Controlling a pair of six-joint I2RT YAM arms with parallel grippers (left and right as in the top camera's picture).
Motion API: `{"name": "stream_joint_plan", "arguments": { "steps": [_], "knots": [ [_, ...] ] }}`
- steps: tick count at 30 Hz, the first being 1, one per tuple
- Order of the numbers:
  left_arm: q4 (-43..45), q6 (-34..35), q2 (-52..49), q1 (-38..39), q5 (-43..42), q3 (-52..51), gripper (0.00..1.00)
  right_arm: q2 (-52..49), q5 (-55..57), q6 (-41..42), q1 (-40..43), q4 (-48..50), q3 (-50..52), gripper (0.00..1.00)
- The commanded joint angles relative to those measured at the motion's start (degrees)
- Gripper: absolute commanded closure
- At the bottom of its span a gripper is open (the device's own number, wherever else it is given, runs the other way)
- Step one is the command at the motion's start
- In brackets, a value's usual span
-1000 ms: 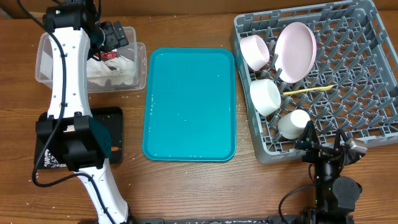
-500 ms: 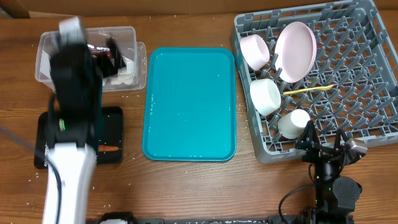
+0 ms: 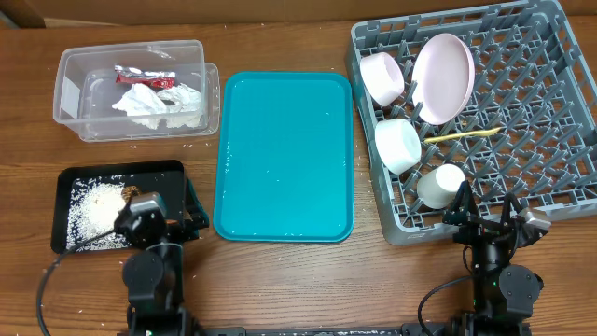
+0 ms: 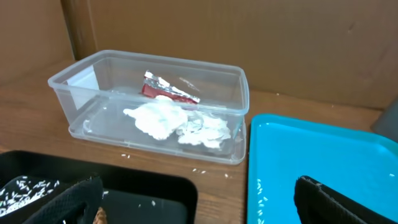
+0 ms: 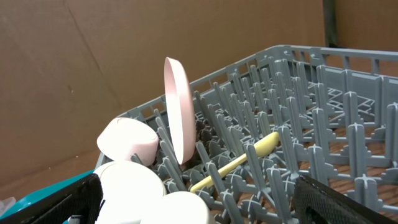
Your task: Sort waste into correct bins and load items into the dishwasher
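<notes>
The clear tub (image 3: 131,47) at back left holds a crumpled white napkin (image 3: 149,101) and a red-and-white wrapper (image 3: 140,77); both also show in the left wrist view, the napkin (image 4: 161,118) and the wrapper (image 4: 168,92). The black tray (image 3: 121,168) holds rice grains (image 3: 93,210) and a brown piece (image 3: 131,193). The grey rack (image 3: 550,140) holds the pink plate (image 3: 442,77), two bowls (image 3: 382,77) (image 3: 399,145), a cup (image 3: 440,185) and the yellow spoon (image 3: 464,135). My left gripper (image 3: 177,217) (image 4: 198,186) is open and empty by the black tray. My right gripper (image 3: 487,207) (image 5: 199,186) is open and empty at the rack's front edge.
The large teal serving tray (image 3: 284,154) lies between the bins and the rack; a few grains sit on its near corner in the left wrist view (image 4: 323,162). Loose rice grains lie on the wood below the clear tub. Brown cardboard stands behind the table.
My left arm has pulled back from over the clear tub to the black tray. The red-and-white wrapper now lies free in the tub. The right arm has not moved.
</notes>
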State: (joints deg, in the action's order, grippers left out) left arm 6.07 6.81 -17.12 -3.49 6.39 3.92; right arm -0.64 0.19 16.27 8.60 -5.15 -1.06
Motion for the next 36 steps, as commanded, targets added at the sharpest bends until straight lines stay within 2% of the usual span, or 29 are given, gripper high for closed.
{"name": "stream_joint_plan", "arguments": {
  "steps": [1,5,12,36],
  "knots": [
    [-2.8,-2.6,4.6,-0.3,-0.2,-3.7,0.00,0.5,-0.3,0.1,0.0,0.4,0.6,0.00],
    [-9.5,-2.6,6.8,-0.2,-0.3,-3.7,0.00,0.5,-0.3,0.1,0.0,0.4,0.6,0.00],
    [-8.7,-2.6,17.0,-0.2,-0.3,-3.7,0.00,0.5,-0.3,0.1,0.0,0.4,0.6,0.00],
    [-9.9,-2.6,16.9,0.2,-0.4,-3.7,0.00,0.5,-0.3,0.1,0.0,0.4,0.6,0.00]
  ]
}}
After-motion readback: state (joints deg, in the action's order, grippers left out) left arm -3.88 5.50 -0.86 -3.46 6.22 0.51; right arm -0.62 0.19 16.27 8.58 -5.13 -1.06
